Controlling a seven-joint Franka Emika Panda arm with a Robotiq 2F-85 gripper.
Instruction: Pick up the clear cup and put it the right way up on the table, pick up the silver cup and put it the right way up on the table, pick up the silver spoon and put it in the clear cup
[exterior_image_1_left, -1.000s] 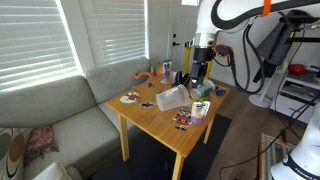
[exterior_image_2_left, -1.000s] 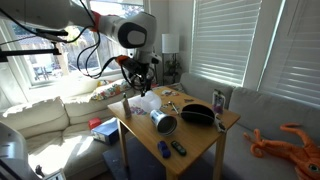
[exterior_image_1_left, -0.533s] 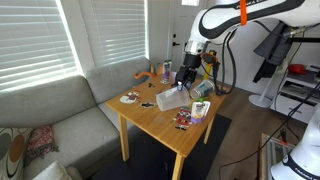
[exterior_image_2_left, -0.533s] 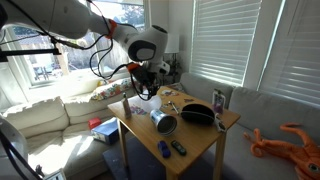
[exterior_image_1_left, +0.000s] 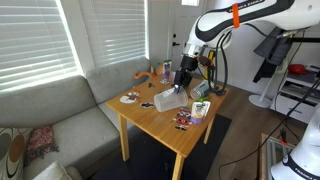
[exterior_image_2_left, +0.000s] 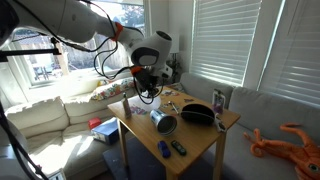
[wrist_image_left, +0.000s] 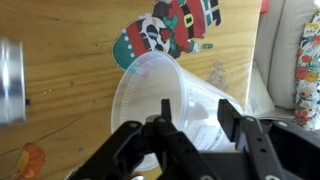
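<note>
The clear cup lies on its side on the wooden table, and it shows in both exterior views. My gripper is open, with one finger on each side of the cup's wall but not closed on it. It hangs right over the cup in both exterior views. The silver cup lies on its side next to the clear cup, and its edge shows at the left of the wrist view. I cannot make out the silver spoon.
A flat Christmas figure lies beyond the clear cup. A patterned can stands at the right. A black bowl-like thing and small items sit on the table. A grey sofa flanks the table.
My gripper has come down and moved sideways from above the table's far side to the clear cup. Its open fingers now straddle the cup. Neither cup has moved.
</note>
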